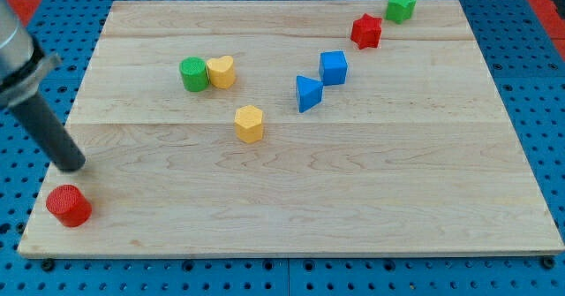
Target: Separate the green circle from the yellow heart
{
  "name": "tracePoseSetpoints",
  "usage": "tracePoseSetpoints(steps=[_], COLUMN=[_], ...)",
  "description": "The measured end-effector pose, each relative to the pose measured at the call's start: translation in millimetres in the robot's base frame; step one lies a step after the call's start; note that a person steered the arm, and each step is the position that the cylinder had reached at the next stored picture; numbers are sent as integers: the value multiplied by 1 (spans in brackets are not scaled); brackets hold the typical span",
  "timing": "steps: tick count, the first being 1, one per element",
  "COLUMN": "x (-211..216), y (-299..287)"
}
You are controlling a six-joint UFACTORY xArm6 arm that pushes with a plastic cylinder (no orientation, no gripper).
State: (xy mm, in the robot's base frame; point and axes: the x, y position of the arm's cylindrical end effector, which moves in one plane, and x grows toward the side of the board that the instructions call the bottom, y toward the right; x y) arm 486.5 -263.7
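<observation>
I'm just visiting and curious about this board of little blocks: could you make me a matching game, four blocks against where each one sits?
Blocks:
1. green circle
2. red cylinder
3. green star
4. yellow hexagon

Places:
A. view's top right corner
B. touching the yellow heart
C. view's bottom left, just below my tip
D. alone, below the heart

Pairs: 1-B, 2-C, 3-A, 4-D

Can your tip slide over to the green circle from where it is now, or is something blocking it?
Probably yes. My tip sits near the view's left edge, just above the red cylinder. The board between it and the green circle, which touches the yellow heart, looks bare.
</observation>
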Motion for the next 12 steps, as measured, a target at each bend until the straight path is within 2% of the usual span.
tracePoseSetpoints(steps=[1, 2, 3, 4, 5, 6, 8, 9, 10, 11, 12], x=[-95, -153, -176, -169, -116, -72, -62, 4, 17, 32, 75], y=[-9, 68, 130, 159, 131, 75, 39, 43, 49, 12, 2])
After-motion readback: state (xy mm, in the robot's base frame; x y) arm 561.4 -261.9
